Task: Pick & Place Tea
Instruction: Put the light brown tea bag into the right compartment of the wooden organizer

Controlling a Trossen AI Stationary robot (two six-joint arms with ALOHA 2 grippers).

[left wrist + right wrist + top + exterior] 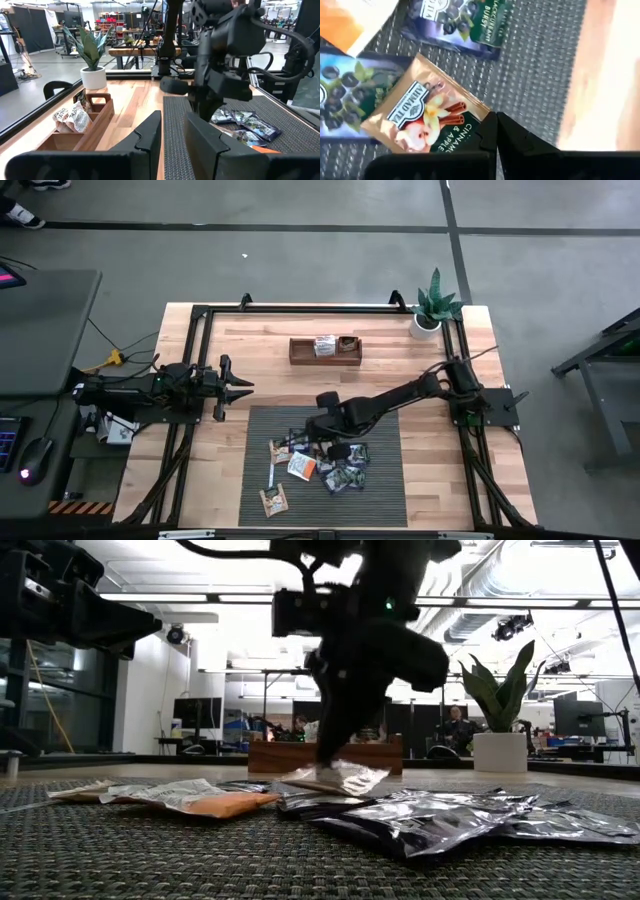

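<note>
The tea is a heap of small flat sachets (340,470) lying on the dark mat (380,420): dark green-black, orange-and-white and tan ones. My right gripper (300,438) stands over the heap's middle, pointing steeply down. It is shut on a tan sachet (425,115) printed with cinnamon and apple. In the low view this sachet (335,778) shows tilted just below the fingers. My left gripper (245,388) waits at the table's left, level and open, with nothing between its fingers (150,135). My right gripper pinches the tan sachet at one edge near a corner (479,124) between its two fingertips. The fingers come from above, slanting down from the table's right. The sachet hangs tilted below them. I cannot tell whether its lower edge (300,783) still rests on the other sachets.
A wooden tray (300,352) with a few sachets in it stands at the far middle of the table. A potted plant (432,305) is at the far right corner. A lone tan sachet (272,500) lies near the mat's front left. Bare wood surrounds the mat.
</note>
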